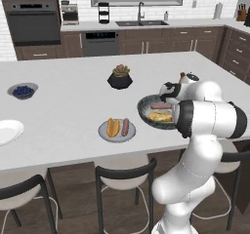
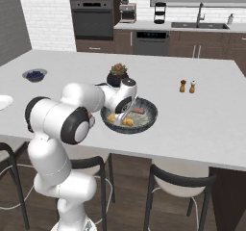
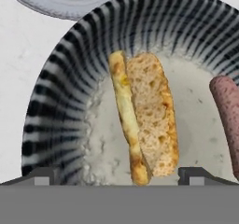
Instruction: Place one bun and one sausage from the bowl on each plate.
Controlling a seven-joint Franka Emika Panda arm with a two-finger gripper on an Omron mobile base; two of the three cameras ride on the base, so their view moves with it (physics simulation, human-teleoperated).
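The tool hangs wide open over the bun in the bowl. Closing off-centre could split or tip it against the sausage.

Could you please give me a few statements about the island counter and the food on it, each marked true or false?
1. The grey plate already carries a bun and a sausage. True.
2. The white plate also holds a bun. False: it is bare.
3. The bowl has been emptied. False: a bun and a sausage lie in it.
4. The claw is open above the bowl's bun. True.
5. The blueberry bowl touches the grey plate. False: it sits far apart, towards the counter's left end.
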